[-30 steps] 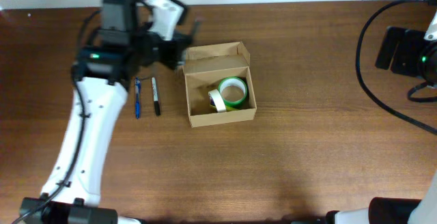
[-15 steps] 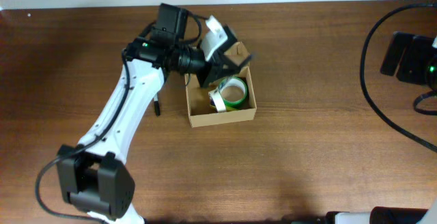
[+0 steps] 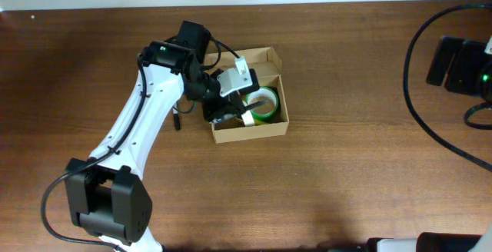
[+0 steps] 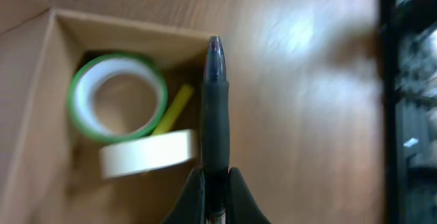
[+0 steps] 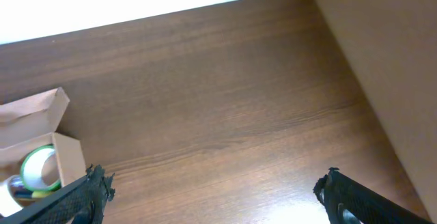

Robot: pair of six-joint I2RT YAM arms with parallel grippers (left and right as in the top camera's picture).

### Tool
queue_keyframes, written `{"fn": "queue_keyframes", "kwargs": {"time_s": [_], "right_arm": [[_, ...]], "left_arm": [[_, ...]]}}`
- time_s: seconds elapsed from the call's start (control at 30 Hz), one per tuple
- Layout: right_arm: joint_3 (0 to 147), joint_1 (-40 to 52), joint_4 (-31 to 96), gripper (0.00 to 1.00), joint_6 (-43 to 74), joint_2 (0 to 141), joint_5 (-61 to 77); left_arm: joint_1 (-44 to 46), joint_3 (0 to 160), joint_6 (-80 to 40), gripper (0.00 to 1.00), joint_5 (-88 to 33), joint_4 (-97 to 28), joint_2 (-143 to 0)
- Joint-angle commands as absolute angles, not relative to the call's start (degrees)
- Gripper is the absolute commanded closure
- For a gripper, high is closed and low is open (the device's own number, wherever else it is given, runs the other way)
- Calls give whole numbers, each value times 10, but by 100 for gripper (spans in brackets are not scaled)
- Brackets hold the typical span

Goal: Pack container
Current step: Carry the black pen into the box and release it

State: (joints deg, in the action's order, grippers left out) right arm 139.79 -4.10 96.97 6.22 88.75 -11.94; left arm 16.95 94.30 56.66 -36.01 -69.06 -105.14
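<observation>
Box (image 3: pixel 250 135): on worktop (image 3: pixel 346 167), near centre, flap open.
Inside: green tape roll (image 4: pixel 116 60), cream tape roll (image 4: pixel 147 152), thin yellow item (image 4: pixel 174 108) between them.
Left tool (image 4: pixel 215 176): clamped on dark pen (image 4: pixel 215 108), tip over box wall.
Right tool (image 5: pixel 215 177): wide open, empty, well apart from box.
Progress: partly packed; held pen not yet released; one more pen (image 3: pixel 177 121) apparently beside box, half hidden by arm.

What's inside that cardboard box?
A green tape roll, a cream tape roll and a yellow stick-like thing. The left tool, holding a dark pen, covers part of the box from above.
</observation>
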Motion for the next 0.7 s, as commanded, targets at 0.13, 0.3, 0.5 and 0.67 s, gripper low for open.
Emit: {"fn": "queue_keyframes", "kwargs": {"time_s": [0.13,0.3,0.5,0.67], "right_arm": [[1398,-45,973,1,62,881,-82],[1398,-45,973,1,62,877,-75],[1398,-45,973,1,62,875,-57],[1398,-45,973,1,63,875,-57]], "left_arm": [[168,947,646,98,-253,-641,-1092],[168,947,661,99,-236,-585,-1129],[169,947,663,99,-236,-542,-1153],[183,947,665,99,-203,-552,-1153]]}}
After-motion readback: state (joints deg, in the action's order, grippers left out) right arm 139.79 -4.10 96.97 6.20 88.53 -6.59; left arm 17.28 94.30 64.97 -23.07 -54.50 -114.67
